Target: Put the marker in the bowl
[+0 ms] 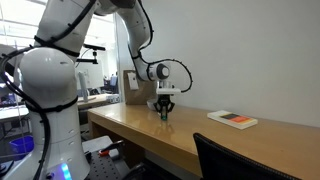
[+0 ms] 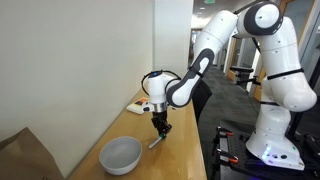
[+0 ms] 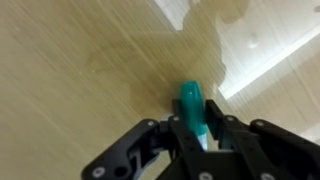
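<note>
The marker (image 3: 191,108) is a short white stick with a teal-green end. In the wrist view it sits between my gripper (image 3: 196,128) fingers, which press on both its sides just above the wooden table. In an exterior view the gripper (image 2: 158,128) points straight down at the table, with the marker's lower end (image 2: 155,143) showing below it. The grey bowl (image 2: 120,155) stands on the table beside the gripper, a short way off. In an exterior view the gripper (image 1: 165,113) is low over the table, and the marker is small but can be made out there.
A flat white-red-black book (image 1: 232,119) lies on the table; it also shows beyond the gripper (image 2: 137,106). A brown paper bag (image 2: 25,155) stands past the bowl. The table runs along a white wall, and its front edge (image 2: 195,150) is close to the gripper.
</note>
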